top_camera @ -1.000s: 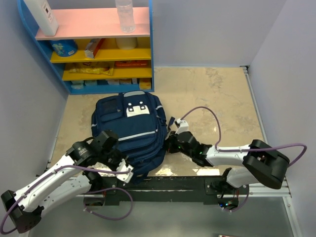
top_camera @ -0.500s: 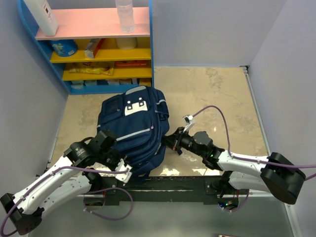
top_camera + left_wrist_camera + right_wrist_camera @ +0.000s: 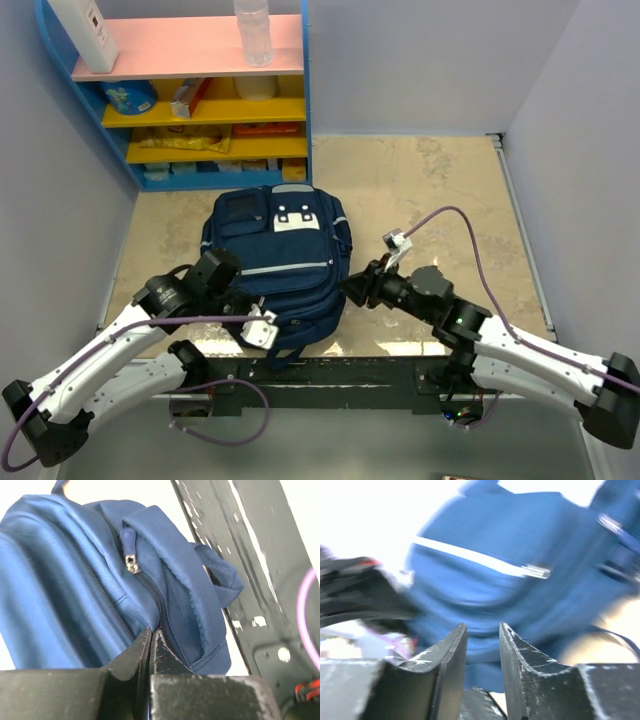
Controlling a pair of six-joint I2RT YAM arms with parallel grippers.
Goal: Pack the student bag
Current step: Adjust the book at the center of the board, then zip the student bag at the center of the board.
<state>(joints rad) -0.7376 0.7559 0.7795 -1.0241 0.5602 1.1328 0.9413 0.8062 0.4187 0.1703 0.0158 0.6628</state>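
Top external view: one bag between two arms on a marbled table

A beige marbled table (image 3: 440,190) is seen, closed in on the left, back and right by pale grey walls (image 3: 420,60). One blue shelf unit (image 3: 306,110) is set in the far left corner, with a pink top board and yellow shelves of packaged goods below. On the top board, one clear bottle (image 3: 253,30) and one white container (image 3: 85,30) are counted. A black rail (image 3: 330,375) is fixed along the near edge, and two purple cables (image 3: 450,215) are seen, one on each arm.

One student bag (image 3: 285,265) is laid front-up near the middle of the table, just in front of the shelf unit, with its near end at the rail.

Two grippers are counted. The left gripper (image 3: 150,645) is pressed closed at the bag's zip line; whether fabric is caught cannot be told. The right gripper (image 3: 482,627) is held slightly apart, with nothing between its fingers, just beside the bag's right side.
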